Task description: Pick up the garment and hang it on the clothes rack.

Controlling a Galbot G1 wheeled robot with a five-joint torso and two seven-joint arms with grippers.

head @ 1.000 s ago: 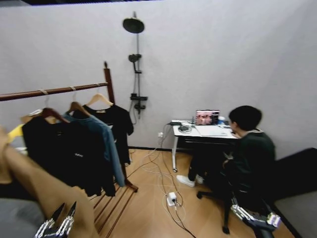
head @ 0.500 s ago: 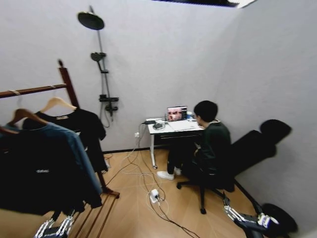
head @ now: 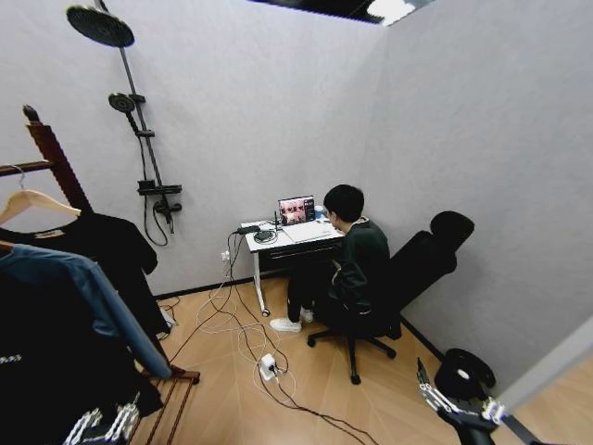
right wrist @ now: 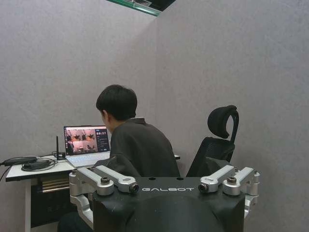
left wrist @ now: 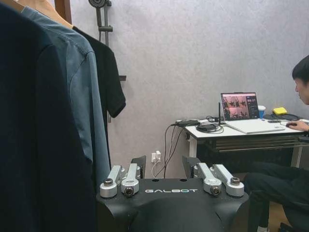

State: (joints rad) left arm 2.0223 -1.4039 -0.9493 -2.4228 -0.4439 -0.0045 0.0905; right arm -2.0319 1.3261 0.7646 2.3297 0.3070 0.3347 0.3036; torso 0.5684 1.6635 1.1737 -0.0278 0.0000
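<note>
The garment [head: 42,371] hung at the frame's lower left on the clothes rack [head: 51,153], nearest the left gripper [head: 104,426]; both grippers' jaws were spread, right gripper [head: 454,405] lower right.

Hung clothes [head: 65,315] left; cables [head: 250,343] ahead

White "GALBOT" lettering stands on the black housing of the left gripper [left wrist: 170,180] and the right gripper [right wrist: 164,178].
</note>
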